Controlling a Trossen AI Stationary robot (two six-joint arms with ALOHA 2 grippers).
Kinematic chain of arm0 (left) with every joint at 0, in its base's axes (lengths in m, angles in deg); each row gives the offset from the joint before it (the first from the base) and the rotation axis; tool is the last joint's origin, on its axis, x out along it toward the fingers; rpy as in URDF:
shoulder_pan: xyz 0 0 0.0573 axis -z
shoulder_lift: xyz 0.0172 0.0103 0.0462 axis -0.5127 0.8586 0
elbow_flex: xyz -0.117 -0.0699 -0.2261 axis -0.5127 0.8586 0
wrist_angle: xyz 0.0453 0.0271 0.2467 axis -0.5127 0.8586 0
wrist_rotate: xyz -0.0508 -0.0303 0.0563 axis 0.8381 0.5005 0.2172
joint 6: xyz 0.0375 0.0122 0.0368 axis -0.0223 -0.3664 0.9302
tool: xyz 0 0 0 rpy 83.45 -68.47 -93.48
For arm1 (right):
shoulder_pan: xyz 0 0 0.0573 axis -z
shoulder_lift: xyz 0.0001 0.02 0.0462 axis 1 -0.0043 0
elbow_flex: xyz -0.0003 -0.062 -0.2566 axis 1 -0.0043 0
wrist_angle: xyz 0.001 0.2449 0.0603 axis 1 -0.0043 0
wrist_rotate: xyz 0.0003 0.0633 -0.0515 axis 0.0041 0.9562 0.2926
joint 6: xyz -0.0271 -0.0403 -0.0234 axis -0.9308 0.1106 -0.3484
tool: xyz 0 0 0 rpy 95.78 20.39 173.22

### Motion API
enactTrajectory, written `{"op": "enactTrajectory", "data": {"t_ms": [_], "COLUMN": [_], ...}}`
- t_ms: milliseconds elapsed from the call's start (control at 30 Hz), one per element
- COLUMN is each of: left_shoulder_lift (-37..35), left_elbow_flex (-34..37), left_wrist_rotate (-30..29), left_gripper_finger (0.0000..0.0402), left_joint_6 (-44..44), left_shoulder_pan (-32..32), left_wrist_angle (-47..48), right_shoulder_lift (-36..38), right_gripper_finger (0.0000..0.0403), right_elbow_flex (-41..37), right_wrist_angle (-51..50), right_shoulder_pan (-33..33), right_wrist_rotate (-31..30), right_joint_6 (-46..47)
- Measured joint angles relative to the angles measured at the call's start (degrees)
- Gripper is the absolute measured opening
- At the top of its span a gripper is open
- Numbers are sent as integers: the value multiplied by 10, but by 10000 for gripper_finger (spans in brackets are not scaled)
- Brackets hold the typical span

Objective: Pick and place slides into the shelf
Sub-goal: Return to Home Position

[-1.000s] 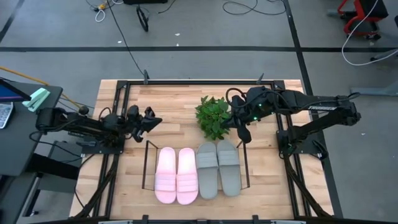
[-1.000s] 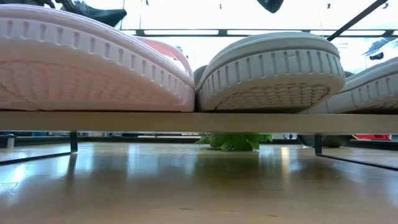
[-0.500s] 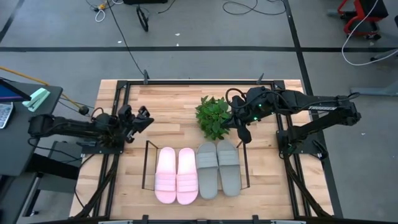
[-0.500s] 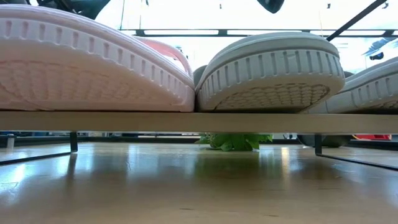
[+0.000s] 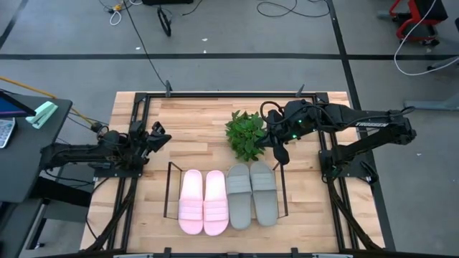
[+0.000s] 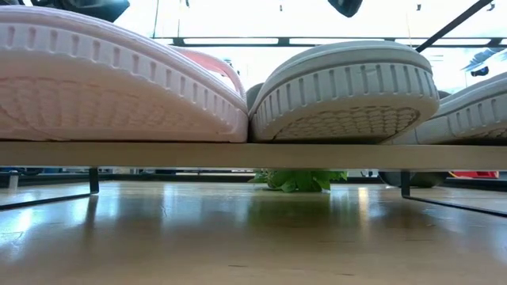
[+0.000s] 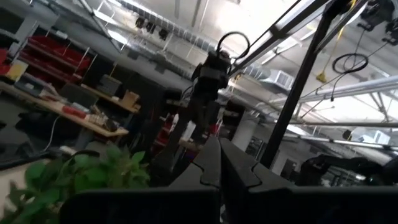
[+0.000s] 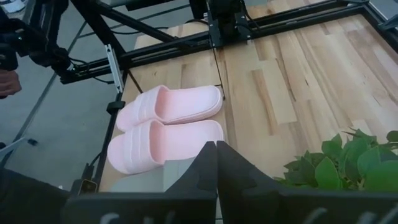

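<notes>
**Four slides racked, both hands empty**

The tabletop (image 5: 208, 122) carries the shelf (image 5: 169, 188). On it the pink slides (image 5: 203, 202) lie toward the left hand (image 5: 161, 135), and the grey slides (image 5: 252, 193) lie just beyond the right hand (image 5: 282, 156), packed side by side so all four fit. The plant (image 5: 245, 135) is beside the right hand, possibly touching it. Both hands are closed on nothing. The low view shows soles and the plant.

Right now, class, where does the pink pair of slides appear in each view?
High view: pink slides, lower centre, left of grey pair.
Low view: a pink sole, upper left.
Left wrist view: not in it.
Right wrist view: pink slides, centre left.
Shared landmark: green plant.
</notes>
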Motion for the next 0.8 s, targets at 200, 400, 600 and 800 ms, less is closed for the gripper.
{"op": "enactTrajectory", "data": {"t_ms": [200,400,600,800], "left_shoulder_lift": [-86,-127,-119,-120], "left_elbow_flex": [-52,-85,-43,-1], "left_wrist_rotate": [-2,-25,-35,-35], "left_gripper_finger": [0,0,0,0], "left_joint_6": [12,74,56,66], "left_shoulder_pan": [0,0,0,0], "left_wrist_angle": [220,302,264,180], "right_shoulder_lift": [0,0,0,0], "right_gripper_finger": [0,0,0,0], "right_elbow_flex": [0,0,0,0], "right_wrist_angle": [0,0,0,0], "right_shoulder_pan": [0,0,0,0], "right_wrist_rotate": [-4,-17,-17,-17], "right_joint_6": [5,5,11,13]}}
